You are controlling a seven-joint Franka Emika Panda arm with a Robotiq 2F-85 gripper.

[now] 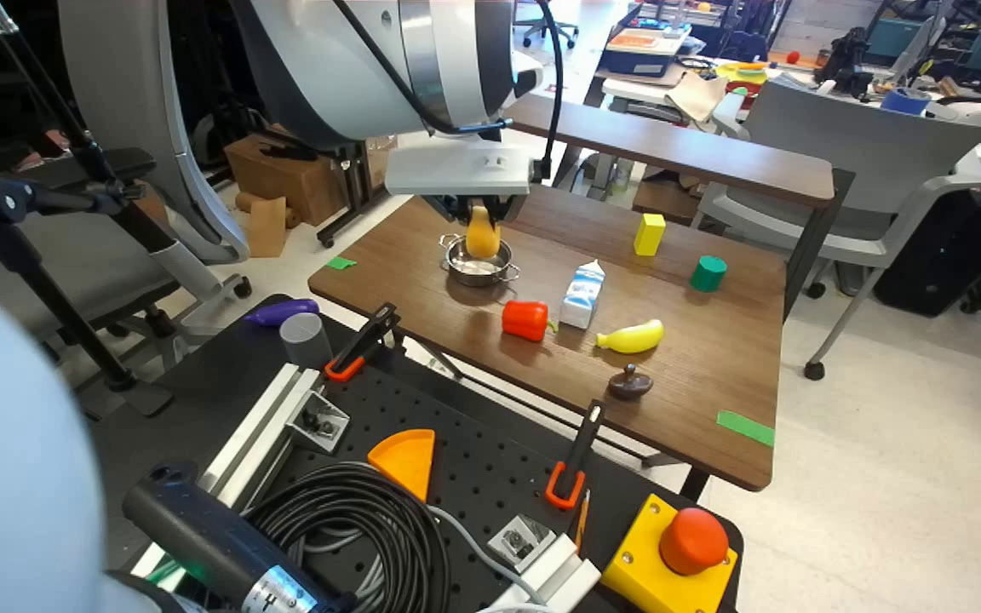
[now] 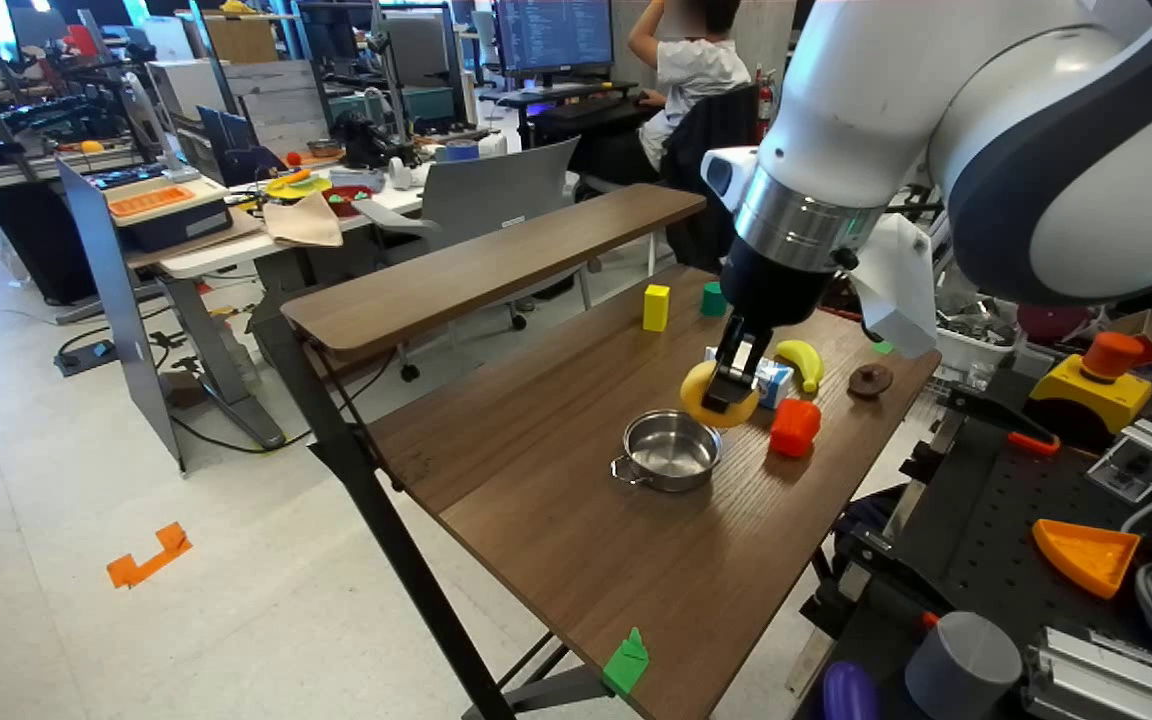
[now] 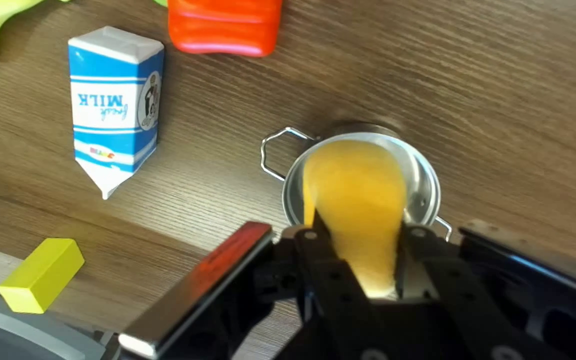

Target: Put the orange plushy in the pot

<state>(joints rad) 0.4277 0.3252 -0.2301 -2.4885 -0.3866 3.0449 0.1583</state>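
The orange plushy (image 1: 484, 237) is yellow-orange and is held in the air; it also shows in an exterior view (image 2: 698, 392) and in the wrist view (image 3: 360, 185). My gripper (image 1: 480, 213) is shut on it, with a finger on each side, as the wrist view shows (image 3: 355, 232). The silver pot (image 1: 475, 278) stands upright on the table. In an exterior view the pot (image 2: 671, 480) looks empty, and the plushy hangs above its rim. In the wrist view the plushy covers much of the pot (image 3: 432, 185).
A red pepper (image 1: 526, 320) and a milk carton (image 1: 582, 295) stand near the pot. Farther off are a yellow banana (image 1: 632, 338), a brown toy (image 1: 629, 383), a yellow block (image 1: 649, 236) and a green cylinder (image 1: 708, 273). A raised shelf (image 2: 506, 270) runs along one table edge.
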